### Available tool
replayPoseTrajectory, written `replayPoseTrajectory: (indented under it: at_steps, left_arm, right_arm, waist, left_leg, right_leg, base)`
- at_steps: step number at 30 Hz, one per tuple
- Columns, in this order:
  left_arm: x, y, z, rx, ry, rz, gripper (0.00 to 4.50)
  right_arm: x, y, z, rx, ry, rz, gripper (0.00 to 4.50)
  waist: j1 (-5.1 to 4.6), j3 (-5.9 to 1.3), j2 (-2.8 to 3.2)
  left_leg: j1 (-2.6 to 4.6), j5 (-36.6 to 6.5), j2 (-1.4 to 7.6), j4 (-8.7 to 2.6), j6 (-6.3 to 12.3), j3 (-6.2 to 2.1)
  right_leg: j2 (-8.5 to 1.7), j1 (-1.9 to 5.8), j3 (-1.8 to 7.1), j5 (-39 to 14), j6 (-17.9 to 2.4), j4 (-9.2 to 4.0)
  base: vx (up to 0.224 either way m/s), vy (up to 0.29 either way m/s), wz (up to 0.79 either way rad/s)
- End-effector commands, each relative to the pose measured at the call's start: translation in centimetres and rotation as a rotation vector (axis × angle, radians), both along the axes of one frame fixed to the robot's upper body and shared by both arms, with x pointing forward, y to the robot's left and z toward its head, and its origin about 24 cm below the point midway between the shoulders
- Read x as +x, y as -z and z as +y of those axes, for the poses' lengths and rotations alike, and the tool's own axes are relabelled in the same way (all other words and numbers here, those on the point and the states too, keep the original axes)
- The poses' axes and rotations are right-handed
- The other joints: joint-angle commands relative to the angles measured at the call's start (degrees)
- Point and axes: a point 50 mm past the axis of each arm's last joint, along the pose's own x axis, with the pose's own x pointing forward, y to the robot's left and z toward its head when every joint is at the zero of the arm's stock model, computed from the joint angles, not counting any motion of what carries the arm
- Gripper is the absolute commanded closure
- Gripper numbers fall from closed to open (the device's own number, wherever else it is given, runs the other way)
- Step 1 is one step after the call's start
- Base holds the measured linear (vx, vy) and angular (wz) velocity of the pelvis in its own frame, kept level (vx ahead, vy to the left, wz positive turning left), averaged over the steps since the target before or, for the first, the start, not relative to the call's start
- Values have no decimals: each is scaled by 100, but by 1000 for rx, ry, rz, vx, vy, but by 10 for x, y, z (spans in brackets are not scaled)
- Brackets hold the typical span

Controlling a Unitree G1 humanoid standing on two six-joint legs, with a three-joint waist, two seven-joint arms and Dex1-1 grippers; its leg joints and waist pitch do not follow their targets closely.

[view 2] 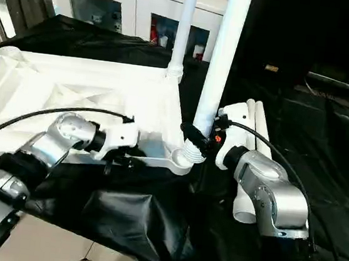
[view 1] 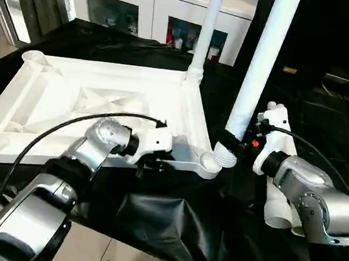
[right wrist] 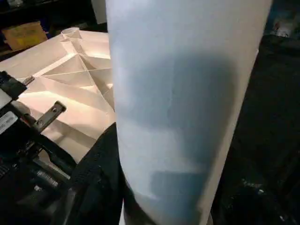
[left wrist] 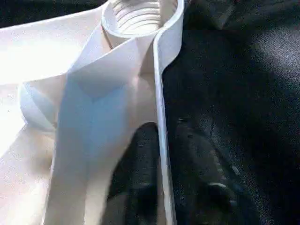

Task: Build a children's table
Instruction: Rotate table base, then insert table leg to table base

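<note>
The children's table top (view 1: pixel 71 93) lies upside down on the black-draped surface, ribs and round corner sockets facing up. One white leg (view 1: pixel 209 21) stands upright in the far right socket. A second leg (view 1: pixel 260 71) leans over the near right socket (view 1: pixel 210 162), its threaded end resting at that socket. My right gripper (view 1: pixel 231 142) is shut on this leg just above the thread. My left gripper (left wrist: pixel 166 129) straddles the top's near rim (left wrist: pixel 161 93), one finger inside and one outside, shut on it.
Two more white legs (view 1: pixel 276 208) lie on the cloth under my right forearm. A white cabinet with glass doors (view 1: pixel 150 8) stands behind the surface. The black cloth (view 1: pixel 170 221) hangs over the near edge, with floor tiles below.
</note>
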Motion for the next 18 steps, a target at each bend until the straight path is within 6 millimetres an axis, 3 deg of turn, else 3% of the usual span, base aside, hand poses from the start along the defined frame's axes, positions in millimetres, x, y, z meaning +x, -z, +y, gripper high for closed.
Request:
replayPoseTrajectory:
  at_steps: [1, 2, 6, 17, 18]
  left_arm:
    - [0, -2, 0, 2, 3, -4, 408]
    - [0, -2, 0, 2, 3, -4, 433]
    - [0, -3, 0, -11, -4, 1, 450]
    - [-1, -6, 0, -65, 3, 15, 450]
    - [-2, -6, 0, -64, 3, 10, 420]
  right_arm:
    - [0, -2, 0, 3, -2, -12, 260]
    - [0, -2, 0, 3, -2, -12, 260]
    - [0, -2, 1, 4, -5, -11, 260]
    - [0, -1, 1, 6, -6, -8, 260]
    - [0, -1, 1, 6, -5, -8, 260]
  waist:
    - [10, -426, -12]
    - [10, -424, -11]
    - [10, -425, -14]
    - [9, -432, -6]
    - [9, -431, -7]
  left_leg:
    - [107, -1058, 366, -423, 6, -160]
    - [108, -1055, 367, -425, 8, -160]
    - [102, -1022, 363, -423, 17, -156]
    - [97, -971, 361, -423, 26, -154]
    - [95, -971, 359, -422, 29, -152]
  right_leg:
    - [-649, 266, 346, -1583, -891, -459]
    - [-648, 264, 347, -1584, -888, -458]
    - [-644, 266, 348, -1532, -905, -451]
    - [-641, 273, 348, -1437, -916, -442]
    - [-642, 273, 349, -1434, -918, -446]
  base:
    - [0, 0, 0]
    - [0, 0, 0]
    - [0, 0, 0]
    - [0, 0, 0]
    - [0, 0, 0]
